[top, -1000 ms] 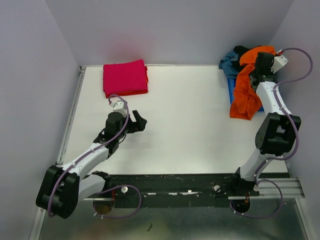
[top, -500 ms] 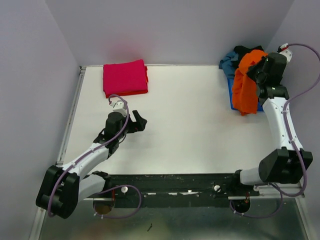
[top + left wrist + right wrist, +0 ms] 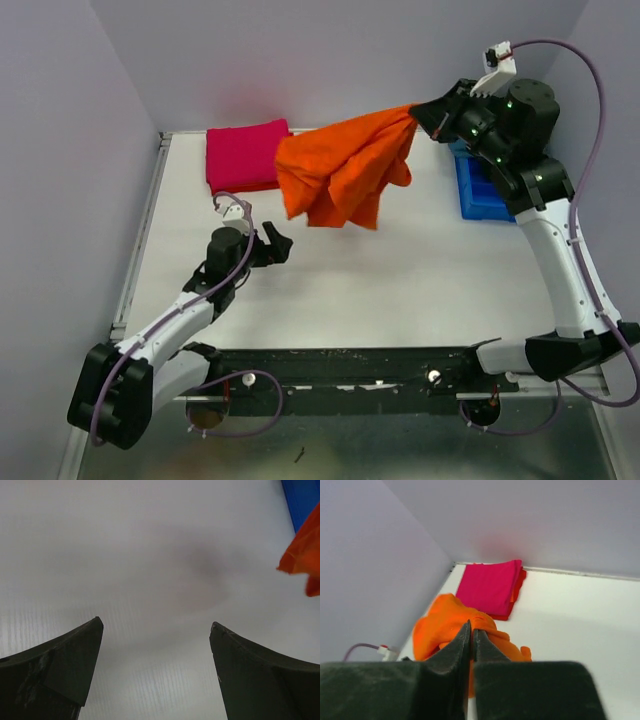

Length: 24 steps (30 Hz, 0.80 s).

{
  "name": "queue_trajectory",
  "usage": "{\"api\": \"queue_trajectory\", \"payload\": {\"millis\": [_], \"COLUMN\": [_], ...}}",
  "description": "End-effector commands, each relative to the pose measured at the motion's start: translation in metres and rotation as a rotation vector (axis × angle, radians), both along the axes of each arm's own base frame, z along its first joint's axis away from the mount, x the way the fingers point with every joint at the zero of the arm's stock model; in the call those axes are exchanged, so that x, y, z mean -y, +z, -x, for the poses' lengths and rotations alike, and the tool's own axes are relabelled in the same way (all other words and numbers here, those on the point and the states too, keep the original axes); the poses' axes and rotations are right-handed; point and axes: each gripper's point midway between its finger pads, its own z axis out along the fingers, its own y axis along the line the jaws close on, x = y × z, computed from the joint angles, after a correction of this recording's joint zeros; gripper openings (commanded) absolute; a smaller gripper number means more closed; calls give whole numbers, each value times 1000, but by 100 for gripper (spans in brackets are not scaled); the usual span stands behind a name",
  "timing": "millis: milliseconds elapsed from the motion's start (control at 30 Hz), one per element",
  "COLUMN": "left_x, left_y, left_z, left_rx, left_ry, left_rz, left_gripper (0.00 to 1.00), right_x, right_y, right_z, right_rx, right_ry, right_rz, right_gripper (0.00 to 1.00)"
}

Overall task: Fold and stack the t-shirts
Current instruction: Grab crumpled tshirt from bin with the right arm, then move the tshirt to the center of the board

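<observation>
Our left jaws stand wide apart and empty over the white table [image 3: 400,290]. A folded magenta-pink cotton t-shirt [image 3: 240,155] lies at the far left. A crumpled bright orange t-shirt [image 3: 340,180] hangs mid-air beside it, pinched in our tightly closed right jaws, near a blue plastic bin [image 3: 480,190].

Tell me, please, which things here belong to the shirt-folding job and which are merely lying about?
Part of the job:
- orange t-shirt, hanging from the shut right gripper
- pink t-shirt, folded, far left of the table
- left gripper, open

Lying about:
- blue bin
</observation>
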Motion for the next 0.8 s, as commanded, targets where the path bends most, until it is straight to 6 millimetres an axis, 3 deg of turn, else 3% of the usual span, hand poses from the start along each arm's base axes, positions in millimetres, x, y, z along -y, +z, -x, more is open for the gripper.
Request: {"api": "queue_trajectory", "payload": {"millis": [0,33,67,133,200,367,533,667,767], "left_x": [-5,-8,-12,-19,-23,-40,-38,-35,-33], "left_y": [13,16,18,21,24,21,19,9,0], "left_z": [5,6,7,11,16,24,21,11,6], "left_rx": [75,88,97,116,129,124,108,43,-13], "left_ry": [5,19,37,63,82,163,173,185,185], "left_rz": [-1,-2,-5,-7,5,9,30,9,-15], "left_gripper": [99,99,99,99,99,99,99,99,99], "right_x": [25,34,46,52,39,-2,-33,-63,-89], "right_y": [-1,-23,-44,-92,-142,-231,-280,-301,-317], "right_z": [11,8,5,6,16,54,77,88,95], "right_rx": [-4,-65,-126,-224,-299,-400,-424,-434,-451], "right_ry": [-108,-165,-238,-262,-170,94,185,227,235], "right_rz": [35,64,86,141,160,133,227,297,371], "right_gripper": [41,82,99,100,99,86,78,70,70]}}
